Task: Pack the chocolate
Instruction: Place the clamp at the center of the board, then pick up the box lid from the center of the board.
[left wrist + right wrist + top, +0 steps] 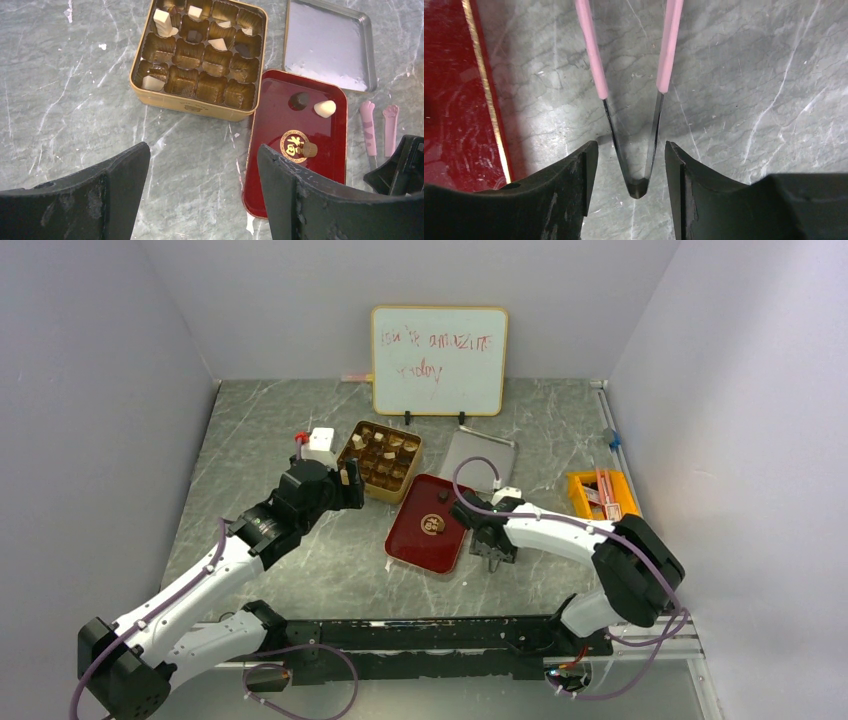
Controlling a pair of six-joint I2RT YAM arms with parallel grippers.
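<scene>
Chocolate pieces sit in a few cups of the gold tin (190, 104), cream ones (163, 19) and dark ones (193, 35). Three more lie on the red tray (280, 120): dark (299, 101), cream (325, 108) and tan (309, 149). My left gripper (202, 165) hangs open over bare table in front of the tin, with nothing between its fingers. My right gripper (631, 155) is open just right of the red tray (454, 100). The joined steel end of the pink tweezers (638, 186) lies between its fingers, with a gap on each side.
A silver tray (480, 455) lies behind the red tray (420, 545). A whiteboard (439, 360) stands at the back. An orange box (600, 495) sits at the right wall.
</scene>
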